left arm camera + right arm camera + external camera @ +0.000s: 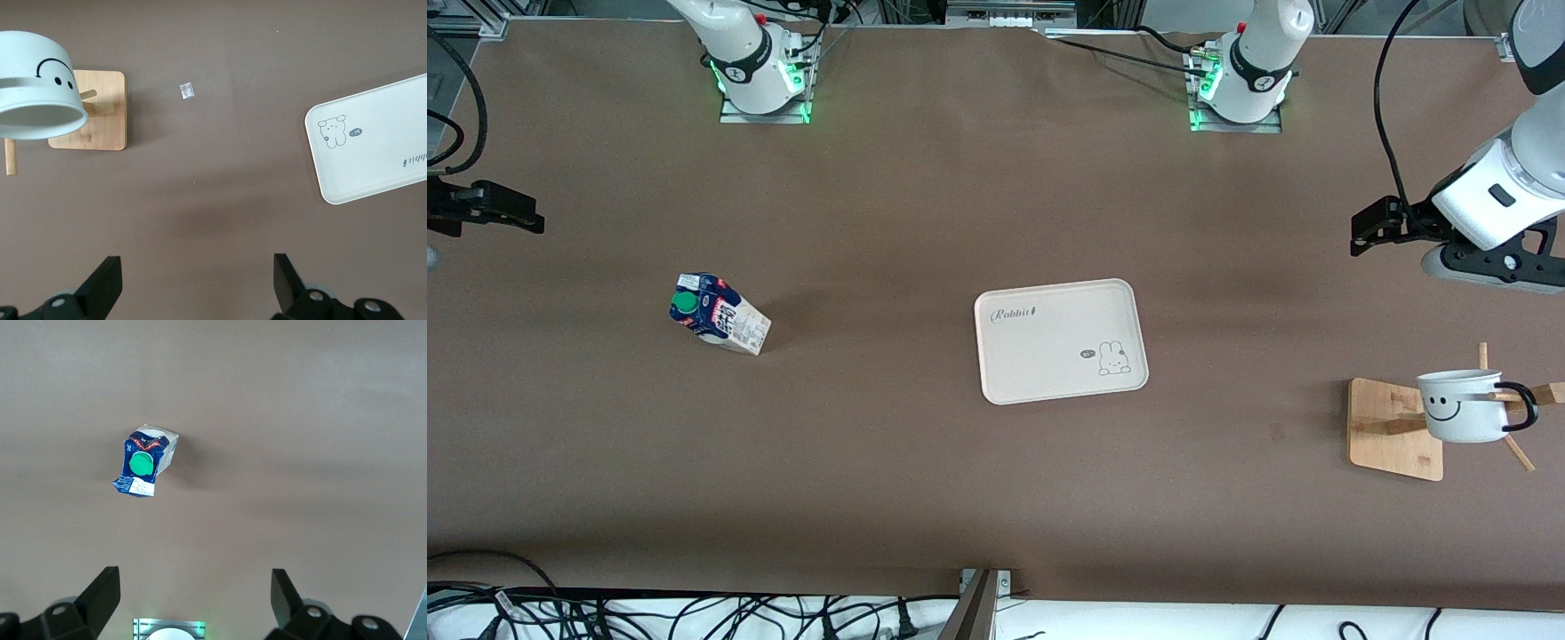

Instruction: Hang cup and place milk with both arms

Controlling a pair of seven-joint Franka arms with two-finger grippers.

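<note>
Your left hand [193, 287] hangs wide open and empty over bare counter [925, 204] near the hung cup [1458, 405]; your right hand [193, 603], likewise spread, holds nothing above the milk [145, 460].

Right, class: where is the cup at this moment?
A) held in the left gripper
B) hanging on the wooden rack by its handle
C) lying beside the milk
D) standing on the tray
B: the cup hangs with its handle over a peg of the rack; the tray holds nothing and the milk stands alone on the table.
</note>
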